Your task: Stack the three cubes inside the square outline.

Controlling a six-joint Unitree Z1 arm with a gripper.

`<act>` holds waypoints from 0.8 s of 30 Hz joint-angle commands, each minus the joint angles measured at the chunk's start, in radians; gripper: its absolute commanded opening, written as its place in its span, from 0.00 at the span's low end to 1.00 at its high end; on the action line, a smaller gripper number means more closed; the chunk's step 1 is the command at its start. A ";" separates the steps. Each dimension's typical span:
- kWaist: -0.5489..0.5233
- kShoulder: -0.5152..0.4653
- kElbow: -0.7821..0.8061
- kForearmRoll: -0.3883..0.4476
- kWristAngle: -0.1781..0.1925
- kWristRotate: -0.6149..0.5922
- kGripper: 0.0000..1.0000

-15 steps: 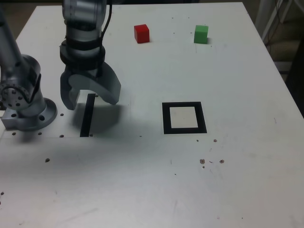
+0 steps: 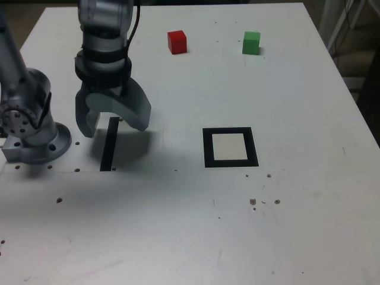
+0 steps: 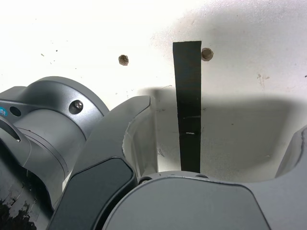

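Note:
A red cube (image 2: 177, 42) and a green cube (image 2: 251, 43) sit apart near the far edge of the white table (image 2: 196, 225) in the exterior view. The square outline (image 2: 230, 147), black with a pale centre, lies mid-table with nothing in it. My gripper (image 2: 113, 126) hangs low over the table toward the exterior view's left, far from both cubes and the outline. Its jaws are spread wide with nothing between them. The wrist view shows only the table and a black strip on it between the gripper's (image 3: 223, 120) fingers; no cube appears there.
A narrow black strip (image 2: 108, 144) lies on the table right under the gripper, and in the wrist view the strip (image 3: 188, 96) runs between the fingers. The arm's grey base (image 2: 29, 127) stands at the exterior view's left edge. Small specks and screw holes (image 3: 123, 60) dot the surface.

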 commanded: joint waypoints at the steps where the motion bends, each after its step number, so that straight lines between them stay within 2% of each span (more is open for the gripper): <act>1: -0.001 0.003 -0.001 -0.001 0.000 -0.002 0.98; 11: 0.016 0.008 -0.020 0.016 0.020 0.011 0.98; 24: 0.169 0.007 -0.122 0.092 0.061 0.142 0.98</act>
